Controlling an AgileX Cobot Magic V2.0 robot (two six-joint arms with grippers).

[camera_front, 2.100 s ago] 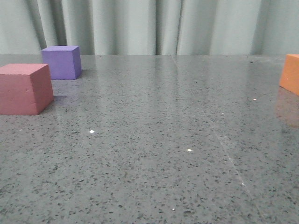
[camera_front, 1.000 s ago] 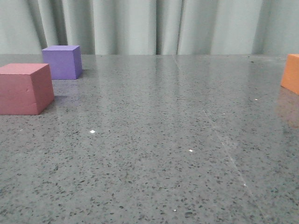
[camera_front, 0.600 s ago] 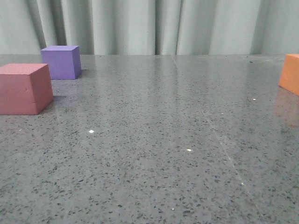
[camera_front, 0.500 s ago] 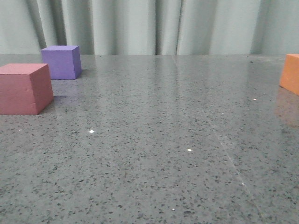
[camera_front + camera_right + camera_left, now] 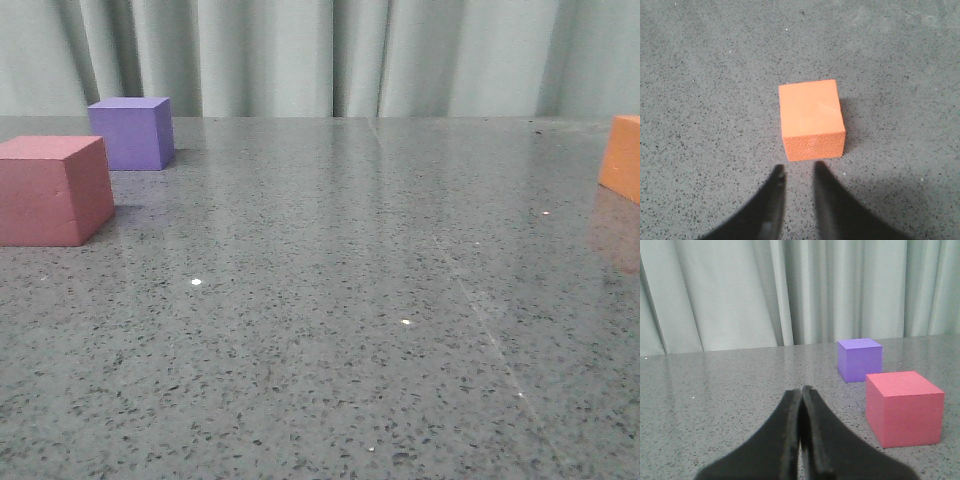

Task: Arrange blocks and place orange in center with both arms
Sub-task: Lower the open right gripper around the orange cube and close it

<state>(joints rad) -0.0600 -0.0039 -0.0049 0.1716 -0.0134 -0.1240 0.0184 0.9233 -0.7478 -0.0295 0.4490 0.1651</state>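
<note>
Speckled grey table (image 5: 700, 75): orange cube (image 5: 811, 119) just beyond slightly parted, empty right claw (image 5: 797, 172).

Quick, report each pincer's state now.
Left pincer: closed, holding nothing.
Right pincer: slightly open, empty, above the orange cube.

On the table (image 5: 330, 300), two blocks sit at the frame's left edge, one (image 5: 132, 132) behind the other (image 5: 52, 190); a third block (image 5: 622, 158) sits at the right edge.

Grey speckled glossy table (image 5: 330, 300); pale green pleated curtain (image 5: 300, 55) behind
</note>
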